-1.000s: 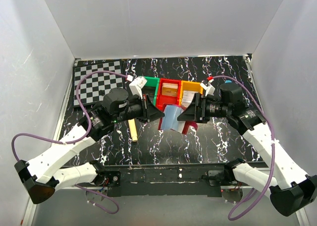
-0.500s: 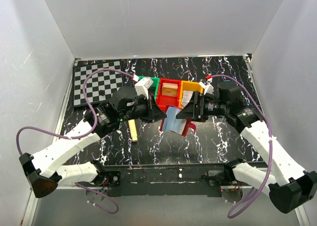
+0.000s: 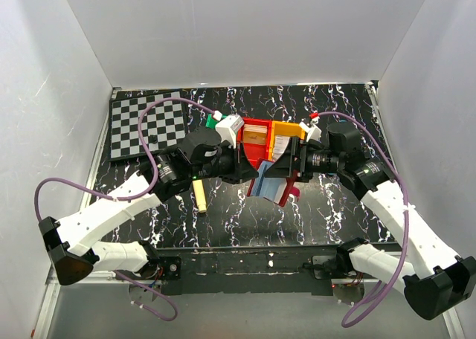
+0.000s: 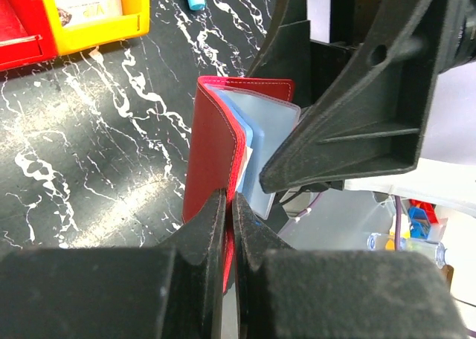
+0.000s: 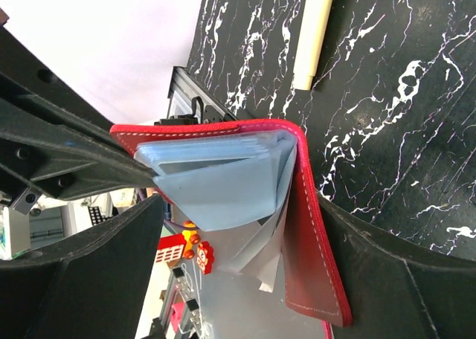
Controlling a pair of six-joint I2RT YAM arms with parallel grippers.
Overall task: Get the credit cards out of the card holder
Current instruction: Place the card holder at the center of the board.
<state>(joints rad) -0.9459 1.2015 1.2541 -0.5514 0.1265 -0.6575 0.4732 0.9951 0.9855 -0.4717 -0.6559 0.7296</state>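
The card holder (image 3: pixel 273 184) hangs above the table between my two grippers, its dark-red cover (image 4: pixel 212 146) spread open. My left gripper (image 4: pixel 227 202) is shut on the edge of one red cover flap. Pale-blue sleeves (image 5: pixel 223 186) fan out of the spine, and the other red flap (image 5: pixel 316 268) hangs down. My right gripper (image 5: pixel 239 205) is open, its jaws standing wide on either side of the sleeves and touching nothing that I can see. I cannot make out separate credit cards among the sleeves.
A red bin (image 3: pixel 256 134), a yellow bin (image 3: pixel 286 133) and a green bin (image 3: pixel 215 121) stand in a row just behind the grippers. A checkerboard (image 3: pixel 145 123) lies at the back left. A cream stick (image 3: pixel 199 198) lies on the black marbled table.
My left arm has swung right, carrying its flap of the card holder toward the right gripper. The holder now hangs more folded and lower. The right arm has barely moved.
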